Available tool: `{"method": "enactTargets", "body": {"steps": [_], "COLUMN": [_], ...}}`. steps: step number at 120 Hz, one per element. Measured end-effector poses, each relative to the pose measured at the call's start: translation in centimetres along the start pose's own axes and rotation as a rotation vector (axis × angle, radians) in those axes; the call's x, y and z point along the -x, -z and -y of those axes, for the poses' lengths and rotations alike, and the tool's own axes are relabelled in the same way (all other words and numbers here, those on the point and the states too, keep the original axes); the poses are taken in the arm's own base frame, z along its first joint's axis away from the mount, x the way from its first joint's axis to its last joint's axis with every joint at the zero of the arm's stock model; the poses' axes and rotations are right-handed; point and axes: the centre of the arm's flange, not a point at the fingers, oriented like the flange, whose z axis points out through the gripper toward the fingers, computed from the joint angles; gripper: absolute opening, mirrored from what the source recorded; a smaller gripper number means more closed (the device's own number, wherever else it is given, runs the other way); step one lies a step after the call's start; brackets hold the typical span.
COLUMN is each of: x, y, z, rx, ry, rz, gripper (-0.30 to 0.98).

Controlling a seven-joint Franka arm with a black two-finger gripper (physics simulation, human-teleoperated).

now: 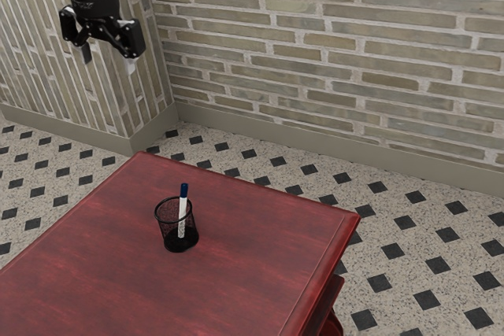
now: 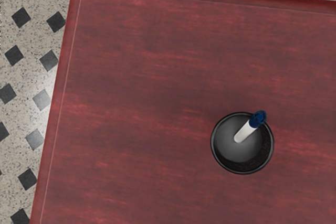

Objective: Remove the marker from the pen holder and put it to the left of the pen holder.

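High in the exterior view's upper left, my gripper (image 1: 109, 60) hangs open, its two fingers wide apart with nothing between them. Well below it, on the red table, stands a black mesh pen holder (image 1: 166, 230). A white marker (image 1: 182, 218) with a blue cap leans inside, its capped end rising above the rim. Seen from above in the wrist view, the round pen holder (image 2: 224, 157) holds the marker (image 2: 245, 131), which tilts so that its blue cap reaches the rim.
The red table (image 1: 236, 273) has its edges and a corner visible, also as the tabletop (image 2: 131, 77) in the wrist view. Behind it stand brick walls (image 1: 331, 60) above a tiled floor (image 1: 409, 249).
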Motion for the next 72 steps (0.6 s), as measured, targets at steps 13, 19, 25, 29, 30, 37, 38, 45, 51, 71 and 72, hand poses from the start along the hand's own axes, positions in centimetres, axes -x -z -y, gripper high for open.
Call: {"method": "enactTargets", "body": {"steps": [13, 19, 25, 29, 30, 37, 38, 45, 51, 71, 72], "x": [0.1, 0.1, -0.1, -0.2, -0.2, -0.2, -0.2, -0.5, -1.2, -1.2, -1.2], "y": [0.1, 0.0, -2.3, -4.8, -5.4, -8.6, -8.9, -12.1, -14.2, -19.9, -20.1], "z": [-0.5, -1.1, -2.7, -3.9, -4.2, -5.8, -6.0, -7.0, -7.7, -9.5, -9.5], "rx": [-0.001, -0.002, -0.012, -0.019, -0.021, -0.026, -0.026, -0.030, -0.029, 0.010, 0.013], "ry": [0.007, 0.004, -0.019, -0.039, -0.044, -0.068, -0.070, -0.082, -0.087, -0.091, -0.091], "rz": [-0.004, -0.003, 0.031, 0.056, 0.061, 0.079, 0.080, 0.102, 0.103, 0.083, 0.082], "gripper": [0.69, 0.69, 0.69, 0.69, 0.69, 0.69, 0.69, 0.69, 0.69, 0.69, 0.69]}}
